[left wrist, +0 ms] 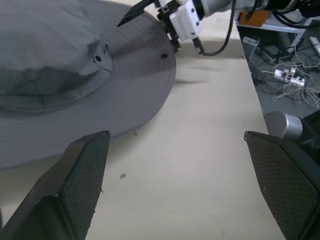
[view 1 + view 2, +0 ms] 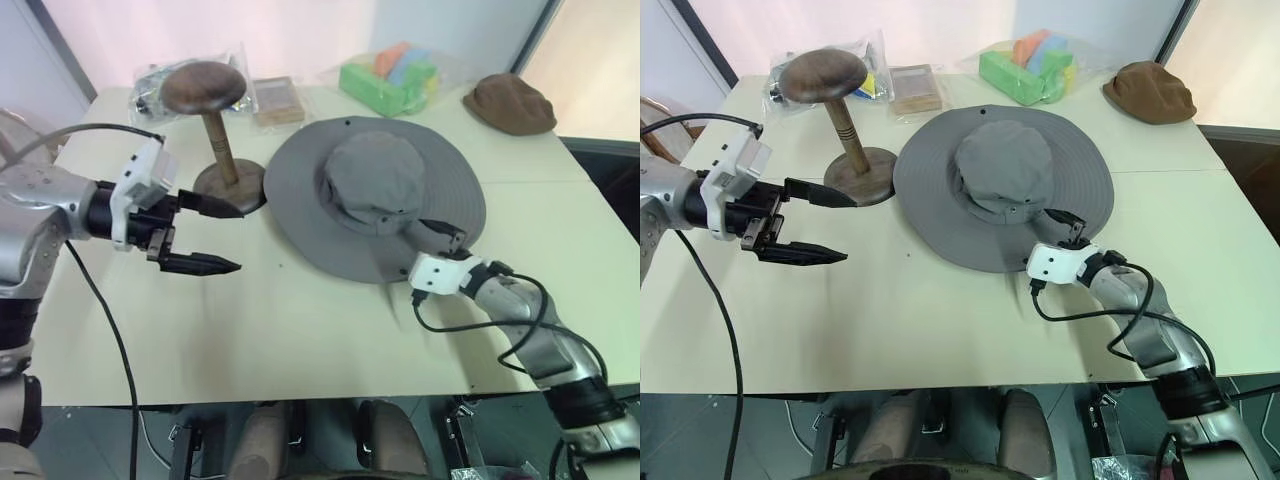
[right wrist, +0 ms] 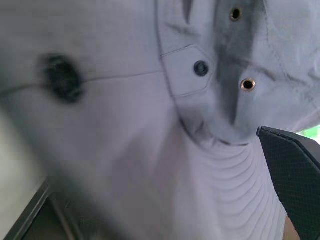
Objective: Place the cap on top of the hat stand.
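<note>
Cream table (image 2: 300, 340) with the working objects, seen from the head cameras. Along the far edge, top of the frame: a clear plastic bag (image 2: 150, 85) at upper left holding dark items that cannot be made out; a small tan flat box (image 2: 277, 100) just right of it; a green container (image 2: 385, 85) at upper centre holding orange and blue soft pieces under clear wrap; and a small brown brimless cap (image 2: 510, 103) at upper right.

The hat stand (image 2: 210, 130) stands upright at upper left of centre, mushroom top bare, its disc base touching or just beside the left rim of the cap (image 2: 375, 195). The cap lies brim-down in the centre of the table, crown upward, with eyelets and a brim snap on its near-right side.

The left claw (image 2: 215, 237) enters from the left edge, fingers spread wide apart and grasping nothing; its upper finger (image 2: 215, 208) crosses in front of the stand's base, its lower finger (image 2: 200, 264) hangs over bare table, just left of the cap's brim.

The right claw (image 2: 1065, 225) enters from the lower right and sits at the cap's near-right brim, one black finger (image 2: 445, 232) lying above the brim beside the crown. Its jaws stand released, not clamped on the fabric; the right wrist view shows the snap tab and eyelets close ahead, with one finger (image 3: 295, 175) over the stitched brim.
</note>
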Available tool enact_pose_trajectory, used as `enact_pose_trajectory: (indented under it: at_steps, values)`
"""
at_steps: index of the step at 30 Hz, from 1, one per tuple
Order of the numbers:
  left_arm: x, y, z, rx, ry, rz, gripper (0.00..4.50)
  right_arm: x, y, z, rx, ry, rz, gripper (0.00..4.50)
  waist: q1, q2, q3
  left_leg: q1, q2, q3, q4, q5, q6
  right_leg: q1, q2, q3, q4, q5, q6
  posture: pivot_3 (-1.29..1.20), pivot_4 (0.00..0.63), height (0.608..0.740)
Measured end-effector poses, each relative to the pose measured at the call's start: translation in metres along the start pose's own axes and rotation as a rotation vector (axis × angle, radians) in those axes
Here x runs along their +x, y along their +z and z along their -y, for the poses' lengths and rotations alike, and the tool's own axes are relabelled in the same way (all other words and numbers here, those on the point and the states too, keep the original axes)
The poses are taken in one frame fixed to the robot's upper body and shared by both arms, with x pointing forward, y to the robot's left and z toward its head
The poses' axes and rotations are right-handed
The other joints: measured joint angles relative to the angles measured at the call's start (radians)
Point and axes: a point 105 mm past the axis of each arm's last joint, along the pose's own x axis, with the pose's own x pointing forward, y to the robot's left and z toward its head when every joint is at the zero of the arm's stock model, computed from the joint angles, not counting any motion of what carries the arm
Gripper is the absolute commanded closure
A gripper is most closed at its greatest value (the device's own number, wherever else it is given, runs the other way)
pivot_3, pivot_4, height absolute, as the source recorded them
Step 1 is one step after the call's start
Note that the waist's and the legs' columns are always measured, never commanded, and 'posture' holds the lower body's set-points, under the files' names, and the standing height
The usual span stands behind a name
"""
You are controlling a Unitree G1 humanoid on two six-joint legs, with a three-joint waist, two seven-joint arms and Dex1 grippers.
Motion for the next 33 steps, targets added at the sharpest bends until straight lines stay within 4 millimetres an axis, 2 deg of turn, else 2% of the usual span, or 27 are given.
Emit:
enact_pose_trajectory:
  at_steps: [2,8,11,13,16,18,21,25,28,30,33]
  values:
    - [0.000,-0.001,0.000,-0.004,0.006,-0.001,0.00,0.002,0.000,-0.005,0.015,0.014,0.003,1.35,-0.001,0.000,0.000,0.000,0.001,0.000,0.000,0.000,0.000,0.001,0.002,0.000,0.000,0.001,0.002,0.00,0.150,0.734]
    - [-0.001,-0.004,0.001,-0.031,0.020,0.005,0.00,0.000,-0.002,-0.021,0.111,0.064,-0.006,4.46,0.000,0.000,0.000,0.000,0.003,-0.001,0.001,0.000,0.000,0.000,0.003,0.000,0.000,0.001,0.002,0.00,0.150,0.734]
    - [-0.002,-0.002,0.001,-0.027,0.024,0.012,0.00,-0.002,0.003,-0.017,0.215,0.044,-0.001,4.48,0.000,0.000,0.000,0.000,0.004,-0.001,0.001,0.000,0.000,0.000,0.004,0.001,0.000,0.001,0.002,0.00,0.150,0.734]
    - [-0.003,-0.001,0.000,-0.026,0.035,0.017,0.00,-0.005,0.007,-0.013,0.348,0.027,0.004,4.48,0.001,0.000,0.000,0.000,0.004,-0.001,0.001,0.000,0.000,0.000,0.004,0.001,0.001,0.001,0.002,0.00,0.150,0.734]
    - [-0.006,0.002,-0.003,-0.033,0.080,0.029,0.00,-0.017,0.014,0.013,0.545,-0.021,0.047,4.48,0.001,0.000,0.000,0.000,0.004,-0.001,0.001,0.000,-0.001,0.000,0.004,0.001,0.001,0.001,0.002,0.00,0.150,0.734]
    - [-0.012,0.008,-0.007,-0.056,0.130,0.082,0.00,-0.022,0.016,0.045,0.665,-0.087,0.092,4.48,0.001,0.001,0.001,-0.001,0.004,-0.001,0.001,0.000,-0.001,-0.001,0.004,0.001,0.001,0.002,0.002,0.00,0.150,0.734]
    - [-0.022,0.016,-0.011,-0.077,0.196,0.150,0.00,-0.031,0.026,0.099,0.739,-0.194,0.183,4.48,-0.001,0.001,0.001,-0.001,0.005,-0.001,0.000,0.000,-0.002,-0.002,0.004,0.001,0.002,0.002,0.002,0.00,0.150,0.734]
    - [-0.031,0.018,-0.009,-0.138,0.258,0.222,0.00,-0.034,0.056,0.167,0.755,-0.246,0.344,4.48,-0.005,0.001,0.001,-0.001,0.005,-0.001,-0.001,0.001,-0.002,-0.004,0.004,0.001,0.004,0.002,0.002,0.00,0.150,0.734]
    - [-0.039,0.019,-0.009,-0.140,0.309,0.242,0.00,-0.028,0.079,0.218,0.757,-0.281,0.459,4.48,-0.008,0.002,0.001,-0.001,0.005,0.000,-0.001,0.001,-0.002,-0.005,0.004,0.001,0.004,0.002,0.001,0.00,0.150,0.734]
    - [-0.046,0.021,-0.009,-0.133,0.350,0.244,0.00,-0.020,0.096,0.237,0.701,-0.280,0.511,4.48,-0.008,0.001,0.001,-0.001,0.005,0.000,-0.002,0.001,-0.002,-0.005,0.005,0.001,0.003,0.002,0.001,0.00,0.150,0.734]
    - [-0.066,0.018,-0.008,-0.140,0.440,0.235,0.00,0.009,0.118,0.241,0.605,-0.233,0.537,4.48,-0.014,0.001,0.001,-0.001,0.005,0.001,-0.002,0.001,-0.001,-0.006,0.005,0.001,0.004,0.002,0.001,0.00,0.150,0.734]
